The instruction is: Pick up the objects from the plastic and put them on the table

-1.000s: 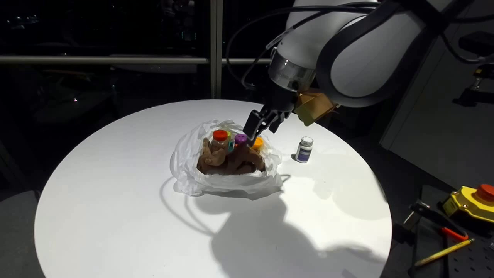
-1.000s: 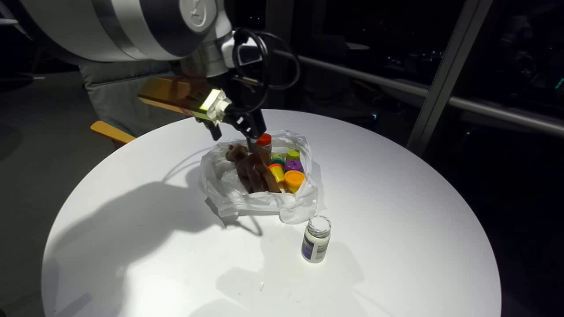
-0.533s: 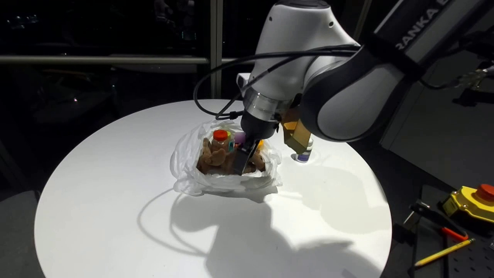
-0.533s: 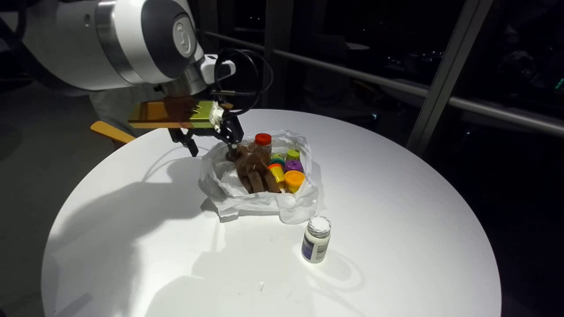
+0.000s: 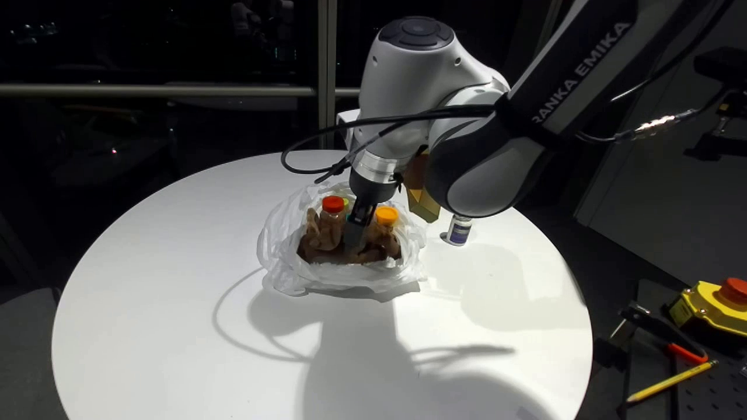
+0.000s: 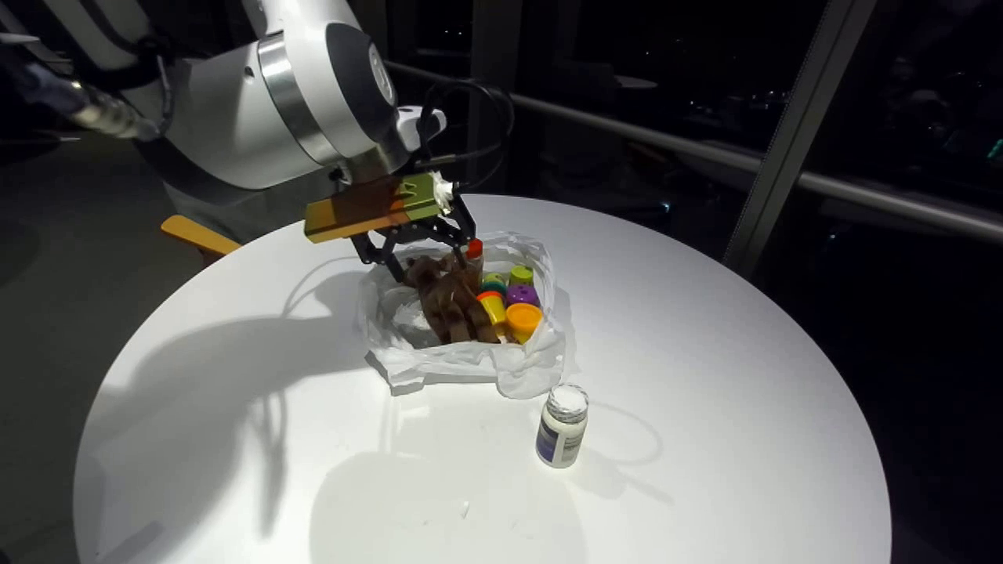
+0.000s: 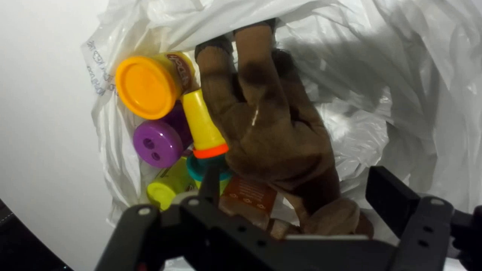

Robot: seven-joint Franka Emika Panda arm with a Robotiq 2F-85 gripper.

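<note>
A brown toy animal [image 7: 271,139] lies in the open white plastic bag [image 7: 414,94], and it shows in both exterior views [image 5: 324,238] [image 6: 453,307]. My gripper [image 7: 297,184] is open over the toy's head end, one finger on each side in the wrist view; contact cannot be told. The gripper also shows in an exterior view [image 6: 431,265]. A red-lidded jar [image 5: 332,205] stands beside the toy. Small tubs lie along one side of the bag: orange-lidded [image 7: 145,86], purple-lidded [image 7: 160,145], yellow [image 7: 201,122], lime-lidded [image 7: 162,194] and teal-lidded [image 7: 196,165].
A white bottle [image 6: 562,427] stands upright on the round white table [image 5: 163,280], outside the bag. In an exterior view an emergency stop [image 5: 721,300] and a pencil [image 5: 671,382] lie beyond the table edge. A window frame [image 5: 327,76] rises behind the table.
My gripper has come down from above the bag to the toy's head end. In the last half second it shifted sideways, so its open fingers now straddle the toy. The objects have not visibly moved.
</note>
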